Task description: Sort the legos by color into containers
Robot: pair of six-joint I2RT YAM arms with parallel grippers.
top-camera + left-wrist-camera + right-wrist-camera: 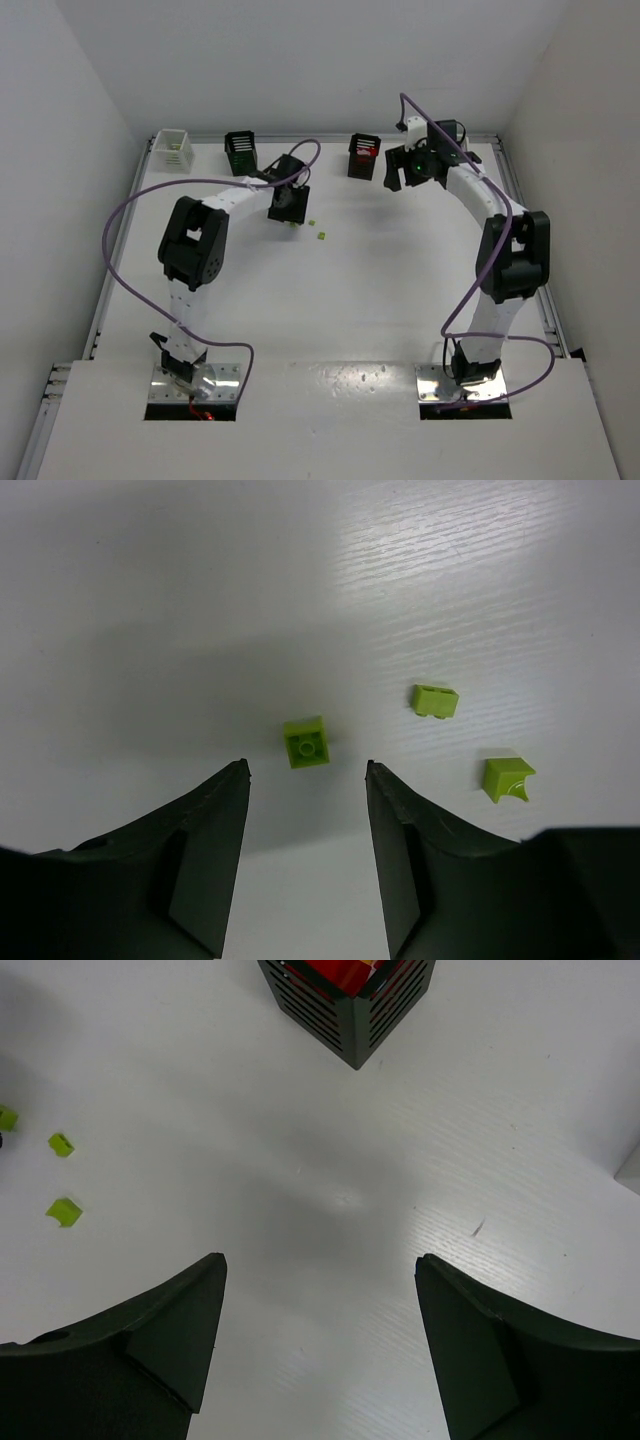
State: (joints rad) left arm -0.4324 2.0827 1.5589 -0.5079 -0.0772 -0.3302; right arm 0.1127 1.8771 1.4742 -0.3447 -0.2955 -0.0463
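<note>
Left claw [307, 780]: spread, pinching nothing, hanging low over the tabletop [150, 600], tips just short of a yellow-green lego [305, 742]. Hollow underside up on that brick, flat on the surface, touching no part of the claw. To its right, a small yellow-green piece [434, 700] near it and a sloped yellow-green piece [507, 778] a little further off, all three apart from one another. From the overhead camera, only tiny green specks under and beside the claw, in front of the gap between the two black bins.

Along the back edge, left to right: a white bin [173, 148] at the corner, a black bin [241, 152], then a second black bin [364, 156] holding red legos [335, 972].

Right claw [320, 1265]: spread wide too, empty, above bare surface just beside that red-filled bin, on its right in the overhead view.

Left arm [195, 240] and right arm [515, 250] reaching forward from bases at the near edge, purple cables [120, 215] looping alongside.
</note>
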